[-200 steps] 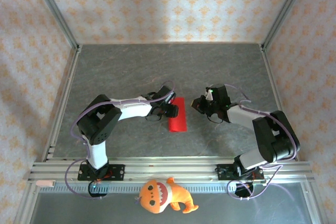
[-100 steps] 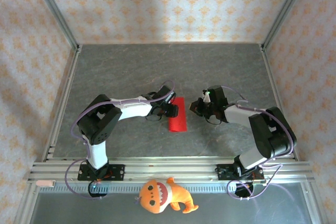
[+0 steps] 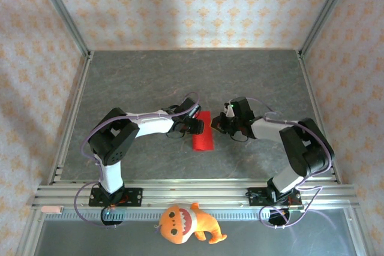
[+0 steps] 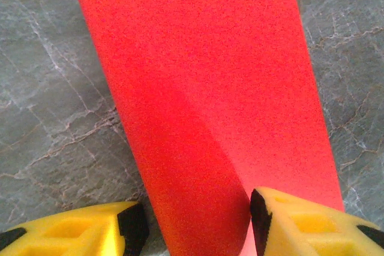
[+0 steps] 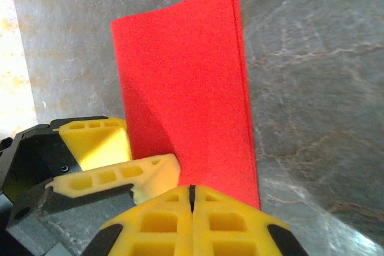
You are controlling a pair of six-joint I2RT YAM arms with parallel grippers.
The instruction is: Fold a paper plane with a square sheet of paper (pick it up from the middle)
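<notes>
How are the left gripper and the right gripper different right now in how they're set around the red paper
The left gripper has its fingers spread, with the folded red paper running between them; the right gripper has its fingers pressed together, nothing showing between them. From above, the left gripper sits at the paper's left edge, the right gripper just off its right edge. Both have yellow fingers and sit low over the grey table.

Closed right tool (image 5: 192, 199) beside red paper (image 5: 186, 94)

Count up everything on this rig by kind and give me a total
Red paper sheet: 1
Orange plush toy: 1
Grippers: 2, left gripper and right gripper
Total: 4
</notes>
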